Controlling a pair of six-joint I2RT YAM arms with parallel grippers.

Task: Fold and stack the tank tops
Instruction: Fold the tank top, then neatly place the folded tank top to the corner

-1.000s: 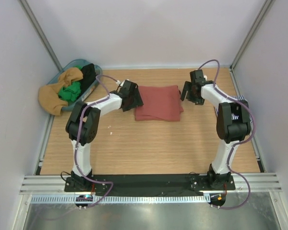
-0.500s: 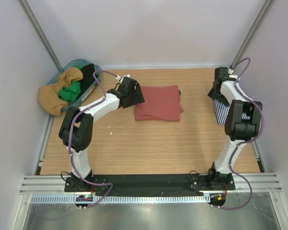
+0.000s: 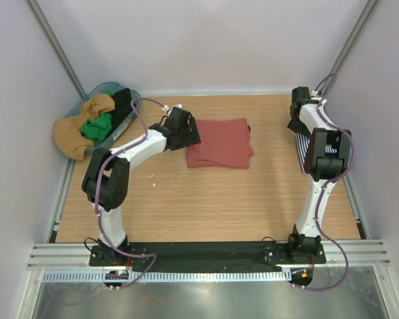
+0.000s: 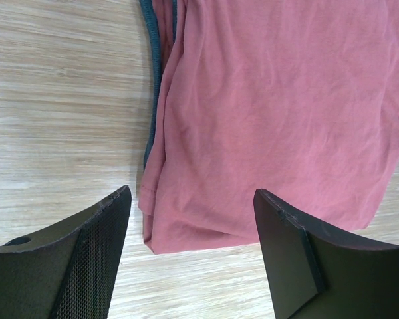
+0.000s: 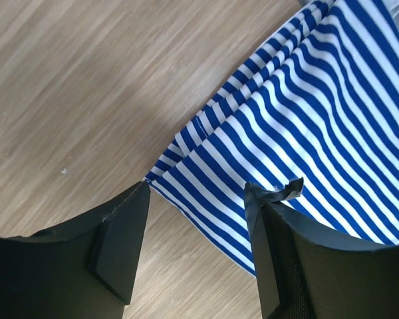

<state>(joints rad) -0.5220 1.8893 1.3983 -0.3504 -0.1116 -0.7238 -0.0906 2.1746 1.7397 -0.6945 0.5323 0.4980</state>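
1. A wooden table point(image 3: 206, 199) fills the overhead view. Two robot arms are mounted at its near edge.
2. The rust-red tank top point(image 3: 219, 143) lies folded into a flat rectangle toward the far edge, roughly midway between the left and right edges. The left wrist view shows navy trim along one side of it.
3. The striped tank top point(image 5: 306, 133), navy and white, lies loose against the right edge of the table, toward the far right corner. From above it is mostly hidden behind the right arm. The part that shows runs lengthwise along that edge, from far to near.
4. The right gripper point(image 5: 196, 193) hangs directly over the striped top's border, with its jaws parted and nothing held. A pointed fold of the cloth's edge lies between the two fingers. Bare wood is on one side and the striped cloth spreads away on the other. Whether the fingertips touch the cloth cannot be told.
5. The left gripper point(image 4: 191, 199) sits at the left side of the red top, jaws wide and empty, well apart from the striped top.
6. Judged from this layout, the right arm is much the nearer to the striped top. The coming move turns on pinching that border and drawing the cloth away from the right edge toward open table.
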